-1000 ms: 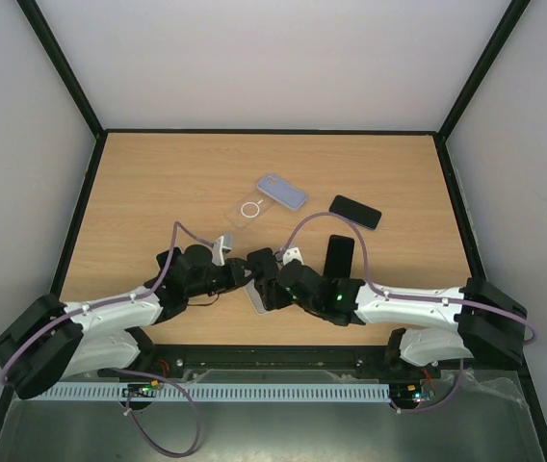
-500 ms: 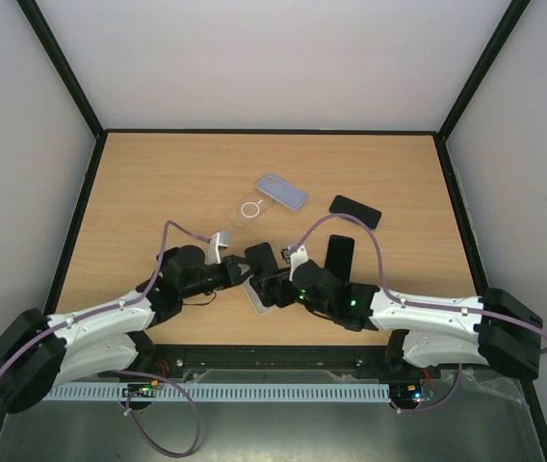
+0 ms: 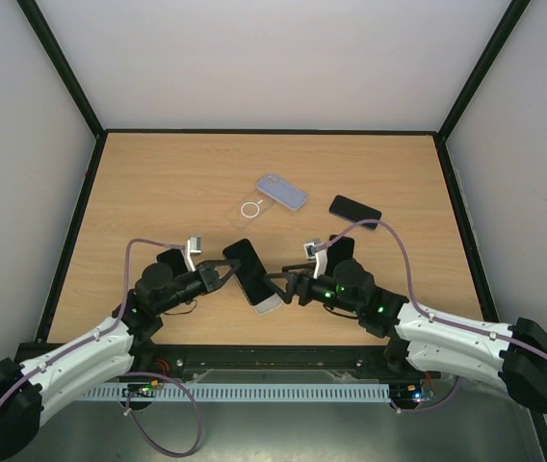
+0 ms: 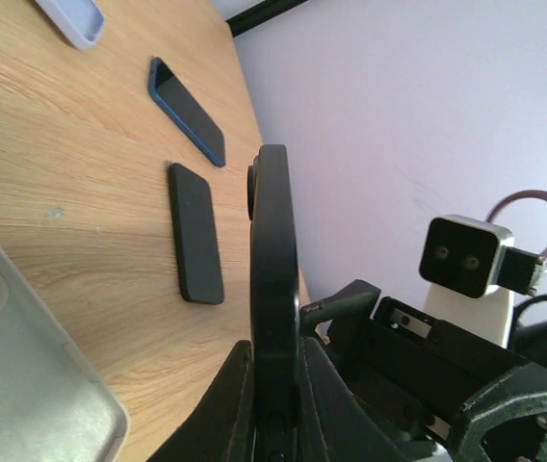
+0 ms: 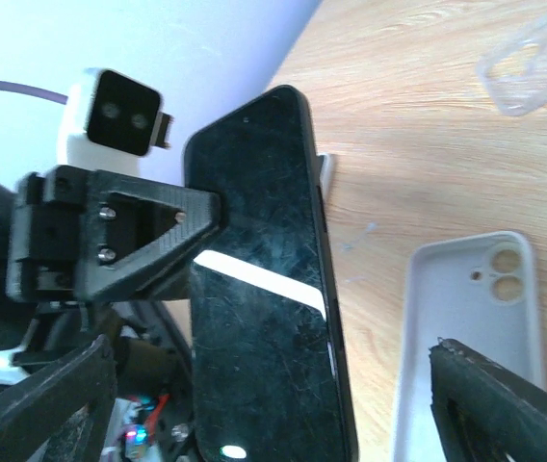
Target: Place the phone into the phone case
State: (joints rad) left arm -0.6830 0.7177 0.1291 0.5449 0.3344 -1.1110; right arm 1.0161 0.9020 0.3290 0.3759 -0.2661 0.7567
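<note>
Near the middle of the wood-grain table's (image 3: 158,183) near edge, the left gripper (image 3: 223,272) stands clamped on a glossy black glass-fronted phone (image 3: 246,269) and holds it tilted above the surface. From the left wrist the phone shows edge-on, a thin dark strip with rounded ends, pinched between the two black fingers (image 4: 238,404).

Facing it, the right gripper (image 3: 283,287) has its fingers spread wide apart and grips nothing. The phone's scuffed, reflective screen fills the middle of that wrist's view.

Just below the phone a pale grey, round-cornered phone case (image 3: 270,301) lies flat on the table with its open side up. Its inside is smooth and matte, with two round holes in the camera cut-out. Whether the phone's lower end touches the case cannot be told.

Further towards the far edge lie a clear plastic case with a white ring (image 3: 251,210) and, just beside it, a lavender rounded case (image 3: 282,191). Towards the right edge rests a blue-rimmed black phone (image 3: 355,212). A matte black slab (image 3: 339,248) lies partly hidden behind the right arm.
</note>
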